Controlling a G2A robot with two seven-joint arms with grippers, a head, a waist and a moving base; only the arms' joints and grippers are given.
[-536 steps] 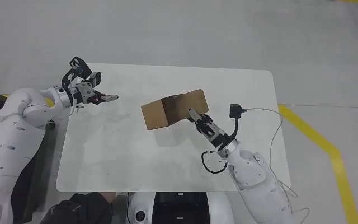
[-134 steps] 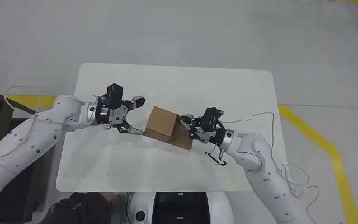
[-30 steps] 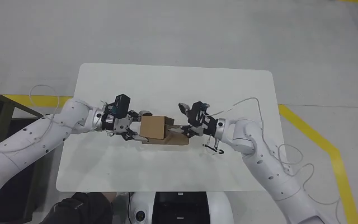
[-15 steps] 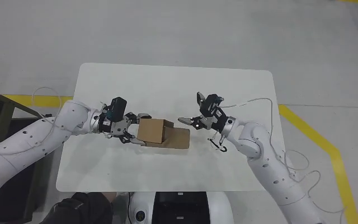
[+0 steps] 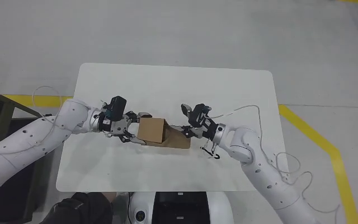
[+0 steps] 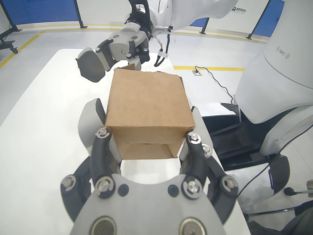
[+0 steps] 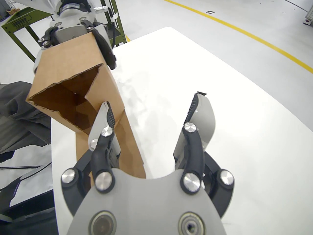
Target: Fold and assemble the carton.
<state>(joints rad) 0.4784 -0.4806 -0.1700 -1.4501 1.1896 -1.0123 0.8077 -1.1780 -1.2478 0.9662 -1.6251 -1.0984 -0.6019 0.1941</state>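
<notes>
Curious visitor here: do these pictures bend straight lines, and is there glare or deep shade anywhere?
Right wrist view: the edge of the table looks bowed, and the carton is dark inside. Left wrist view: the floor gleams. Top view: straight edges, even light, no glare.

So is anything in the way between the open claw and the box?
No, nothing visible is in the way. The open right gripper sits right at the open end of the box. The left gripper clamps the other end.
</notes>
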